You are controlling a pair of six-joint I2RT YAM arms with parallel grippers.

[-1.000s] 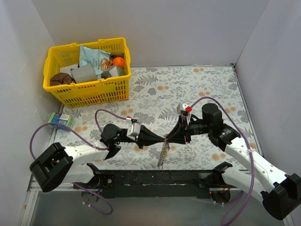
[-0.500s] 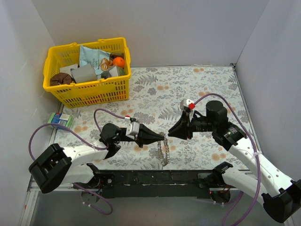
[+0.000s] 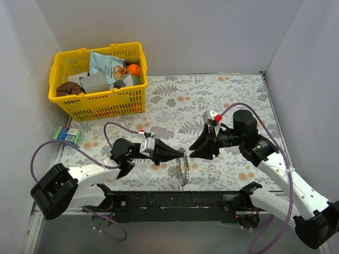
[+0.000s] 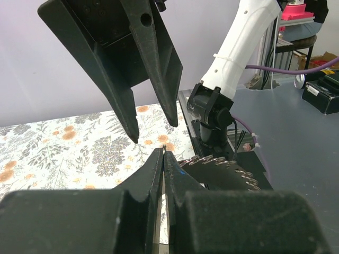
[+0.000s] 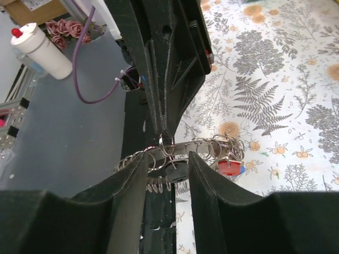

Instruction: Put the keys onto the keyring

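While the keyring [image 3: 183, 168] hangs over the near edge of the bench [image 3: 222, 95], my left hand [image 3: 178, 154] is closed on its top rim, pinching the thin wire. I judge it light and stiff, but slick and free to swing, so it is best gripped on bare wire, not the loose loops. One red key [image 5: 229, 167] seems to hang on it. Just beyond, my right hand [image 3: 192, 150] faces it, fingers spread, holding nothing. Far back sits a basket [image 3: 63, 98].

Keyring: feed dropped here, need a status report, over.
Left gripper shut on keyring, ring hanging from its tips. Right gripper open, facing it, not touching. One red key on the ring. Keyring between them.
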